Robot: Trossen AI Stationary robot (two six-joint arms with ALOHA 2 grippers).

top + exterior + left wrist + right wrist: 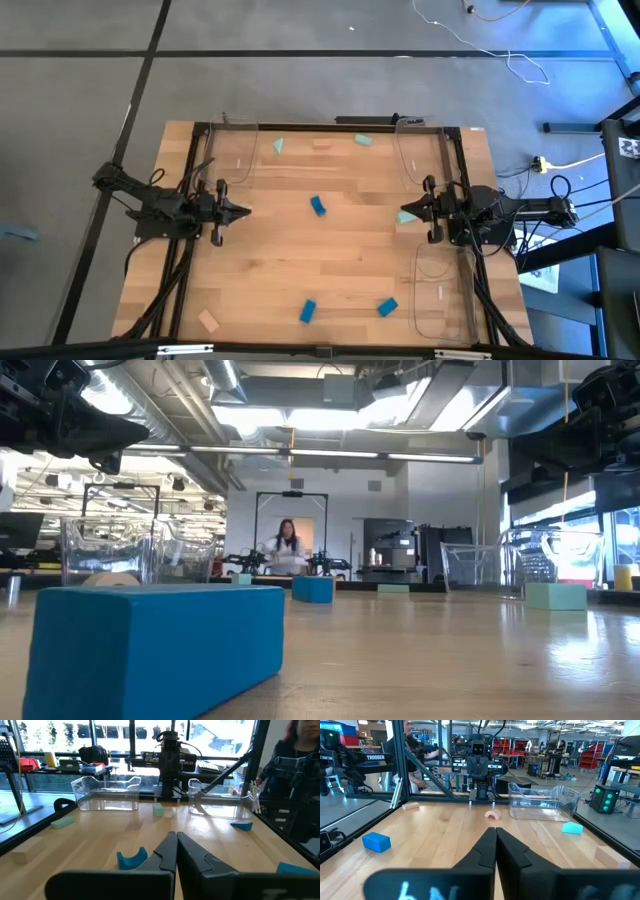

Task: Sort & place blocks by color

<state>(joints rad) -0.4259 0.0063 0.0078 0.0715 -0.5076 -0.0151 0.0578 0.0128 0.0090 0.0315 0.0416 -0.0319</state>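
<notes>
Blue, mint and tan blocks lie scattered flat on the wooden table (350, 250). A blue block (318, 205) sits mid-table between both arms; it is an arch-shaped piece (132, 858) just ahead of my left gripper. Two more blue blocks (308, 311) (387, 308) and a tan one (208, 320) lie near the near edge. Mint blocks (279, 145) (363, 140) lie near the far edge, and another mint block (406, 218) lies by my right gripper's tip. My left gripper (245, 210) (176, 837) and right gripper (403, 214) (495, 832) hover shut above the table, facing each other.
Clear plastic trays stand at the far left (230, 150), the far right (420, 150) and the near right (440, 290). A black frame runs along the table's far edge (330, 127). A person (287, 545) stands in the room beyond. A blue arch block lies between the arms.
</notes>
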